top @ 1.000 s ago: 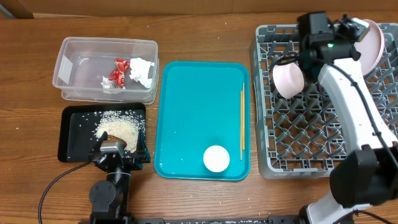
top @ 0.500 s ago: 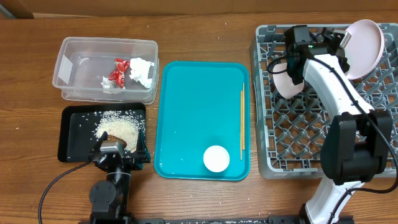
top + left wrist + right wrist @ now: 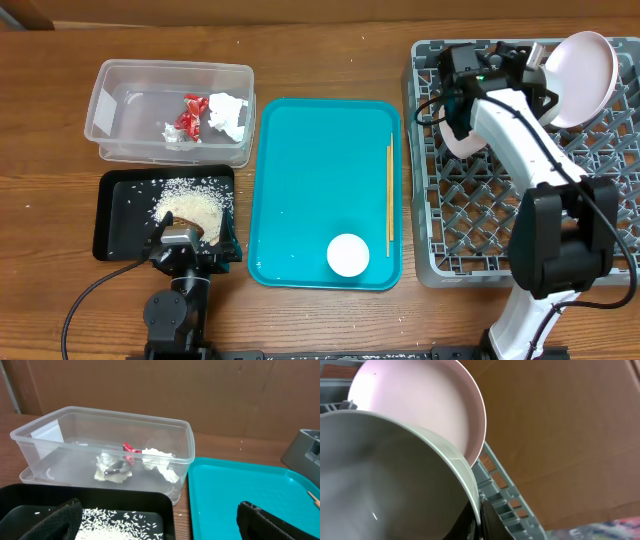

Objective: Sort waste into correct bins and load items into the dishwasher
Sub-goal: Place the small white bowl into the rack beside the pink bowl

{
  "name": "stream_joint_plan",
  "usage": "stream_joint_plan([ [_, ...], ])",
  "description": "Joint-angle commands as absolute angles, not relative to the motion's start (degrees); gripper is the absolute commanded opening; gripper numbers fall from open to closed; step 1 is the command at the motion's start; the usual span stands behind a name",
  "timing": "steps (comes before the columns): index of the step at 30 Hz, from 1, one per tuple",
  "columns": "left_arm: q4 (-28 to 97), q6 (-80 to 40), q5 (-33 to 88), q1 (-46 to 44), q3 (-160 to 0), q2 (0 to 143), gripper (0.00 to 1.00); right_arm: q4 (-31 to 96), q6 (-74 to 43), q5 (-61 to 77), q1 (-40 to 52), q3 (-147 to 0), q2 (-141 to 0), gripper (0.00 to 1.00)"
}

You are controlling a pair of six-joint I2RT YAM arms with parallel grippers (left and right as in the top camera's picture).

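right gripper (image 3: 476, 522) clamped on greyish-white bowl (image 3: 385, 475) rim beside pink plate (image 3: 420, 405); left gripper (image 3: 160, 521) spread apart.

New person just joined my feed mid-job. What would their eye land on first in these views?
Probably the bright teal tray in the middle of the table, bare but for a white cup at its near edge and chopsticks along its right side. Then the right arm over the grey rack on the right, its claw gripping a greyish bowl by the rim, a pink plate propped in the far corner.
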State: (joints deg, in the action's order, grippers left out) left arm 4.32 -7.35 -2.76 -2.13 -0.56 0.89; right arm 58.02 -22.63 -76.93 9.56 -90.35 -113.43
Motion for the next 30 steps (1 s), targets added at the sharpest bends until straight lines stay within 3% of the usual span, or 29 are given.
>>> stream_joint_plan([
  [1, 4.12, -7.88, -2.96, -1.85, -0.32, 0.25, 1.00, 58.81, -22.22, -80.66, 10.94, -90.06, -113.82, 0.04],
  [14, 4.12, -7.90, -2.96, -1.85, -0.32, 0.25, 1.00, 58.46, -14.37, -84.09, 9.58, -89.93, -115.50, 0.07],
  [25, 4.12, -7.90, -2.96, -1.85, -0.32, 0.25, 1.00, 58.08, -13.39, -86.19, 14.04, -87.20, -119.74, 0.05],
  [27, 4.12, -7.88, -2.96, -1.85, -0.32, 0.25, 1.00, 57.89, -13.45, -86.06, 14.90, -86.96, -119.74, 0.11],
  [30, 4.12, -7.90, -2.96, -1.85, -0.32, 0.25, 1.00, 57.67, -13.47, -86.11, 15.99, -86.98, -119.52, 0.28],
])
